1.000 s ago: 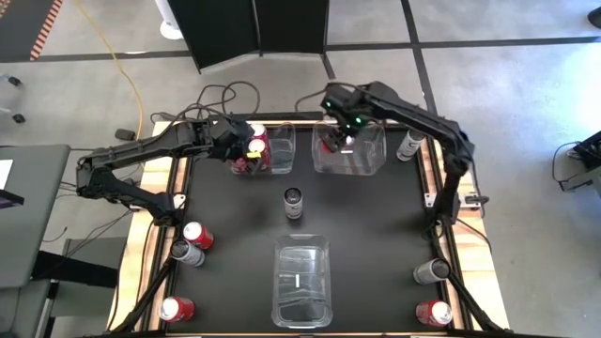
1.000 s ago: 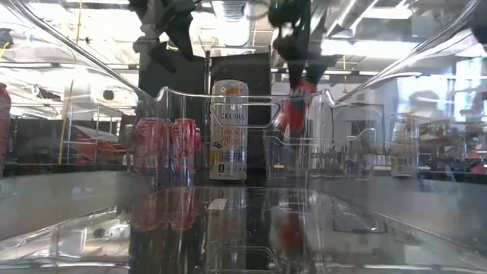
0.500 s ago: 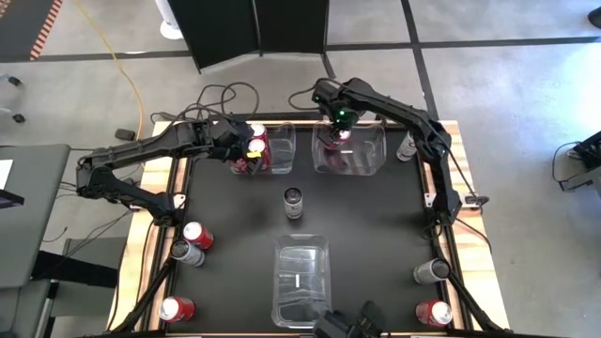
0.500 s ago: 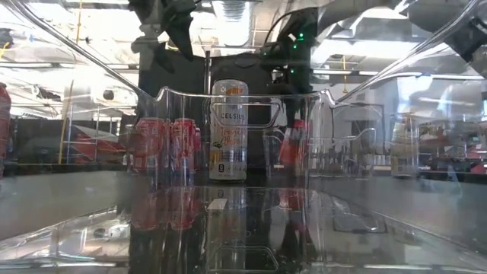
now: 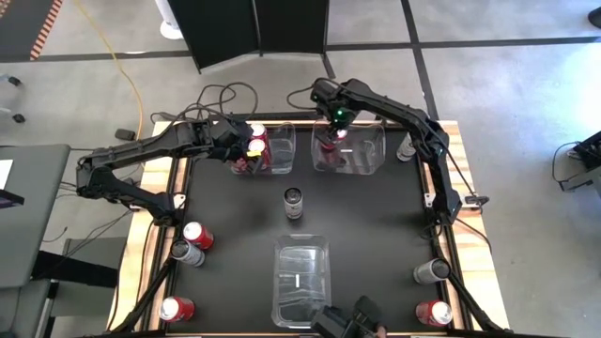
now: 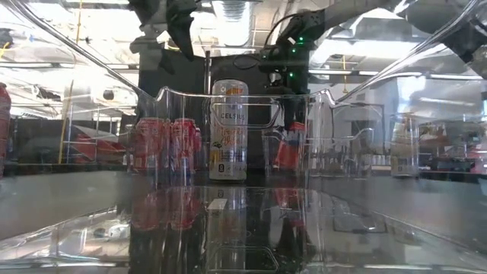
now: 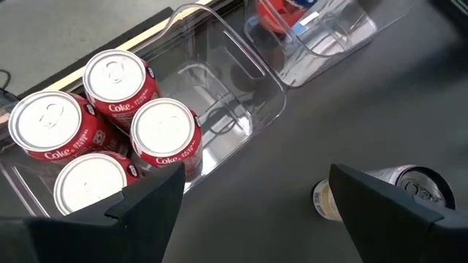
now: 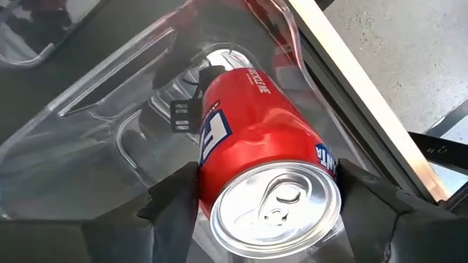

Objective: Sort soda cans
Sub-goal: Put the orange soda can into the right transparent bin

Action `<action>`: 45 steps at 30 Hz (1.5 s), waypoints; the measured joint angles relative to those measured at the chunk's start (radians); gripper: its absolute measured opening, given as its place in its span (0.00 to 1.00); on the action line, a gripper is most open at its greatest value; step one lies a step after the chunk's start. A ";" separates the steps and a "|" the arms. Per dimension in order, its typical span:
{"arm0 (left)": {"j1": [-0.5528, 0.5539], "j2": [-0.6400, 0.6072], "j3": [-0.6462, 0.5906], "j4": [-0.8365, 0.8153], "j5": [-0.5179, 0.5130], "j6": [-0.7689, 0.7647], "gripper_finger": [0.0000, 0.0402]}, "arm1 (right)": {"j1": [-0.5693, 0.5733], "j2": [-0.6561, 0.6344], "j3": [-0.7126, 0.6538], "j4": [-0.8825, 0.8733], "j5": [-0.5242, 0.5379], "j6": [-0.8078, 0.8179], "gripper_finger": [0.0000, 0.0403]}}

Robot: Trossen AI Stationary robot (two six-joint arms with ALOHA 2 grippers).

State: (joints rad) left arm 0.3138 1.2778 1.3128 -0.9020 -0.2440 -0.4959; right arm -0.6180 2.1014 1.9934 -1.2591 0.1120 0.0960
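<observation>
Right gripper [image 8: 267, 191]: my fingers were clamped on a red can [image 8: 259, 157], one each side, inside the far-right clear bin [image 5: 362, 155]. Can was tilted, top toward my wrist cam.
Left gripper [image 7: 252, 193]: fingers spread wide, nothing btwn them; I hovered over the far-left clear bin [image 5: 280, 150].
Far-left bin contents: 4 red Coke cans [image 7: 164, 135] upright, packed touching, in one end of the bin; other end bare.
Near bin [image 5: 302, 280]: 3rd clear bin, at the table's near-centre edge; high view showed no cans in it.
Grey cans, counted in high view: 4. One upright at mid-table [image 5: 294, 200], one on the far-right rim [image 5: 408, 145], one near-right [image 5: 432, 271], one near-left [image 5: 186, 252].
Red cans, counted in high view: 3 loose, two on the near-left [image 5: 198, 235] [image 5: 177, 308] and one near-right [image 5: 434, 313], plus my held one [image 5: 331, 143] and the 4 binned = 8.
Only in left wrist view: the 4 tops in the bin counted cleanly; the mid-table can showed partly behind one finger.
Only in low view: a tall pale can [image 6: 228, 129] seen through bin walls, w/ print on its side.
Hard to make out: high view hid most binned cans under my left arm. Low view was partly reflections. A dark object [image 5: 352, 322] at the near edge was cut off, couldn't ID.
</observation>
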 joint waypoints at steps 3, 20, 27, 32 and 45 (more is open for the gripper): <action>0.000 0.000 0.000 0.000 0.000 -0.012 0.84 | -0.001 0.000 -0.001 0.002 -0.001 -0.015 0.73; -0.050 0.000 0.000 -0.004 0.002 -0.068 0.84 | 0.001 -0.012 -0.001 -0.003 -0.008 0.008 0.90; -0.078 0.000 0.000 -0.006 -0.030 -0.090 0.84 | 0.039 -0.142 -0.001 -0.012 -0.007 0.066 0.90; -0.090 0.000 0.000 -0.005 -0.045 -0.104 0.84 | 0.093 -0.271 -0.001 -0.088 -0.007 0.114 0.90; -0.143 0.000 0.000 0.202 -0.031 0.065 0.84 | 0.438 -0.460 -0.025 -0.310 -0.080 0.272 0.90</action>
State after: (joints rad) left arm 0.1710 1.2774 1.3132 -0.7000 -0.2750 -0.4309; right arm -0.1795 1.6417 1.9688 -1.5689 0.0315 0.3683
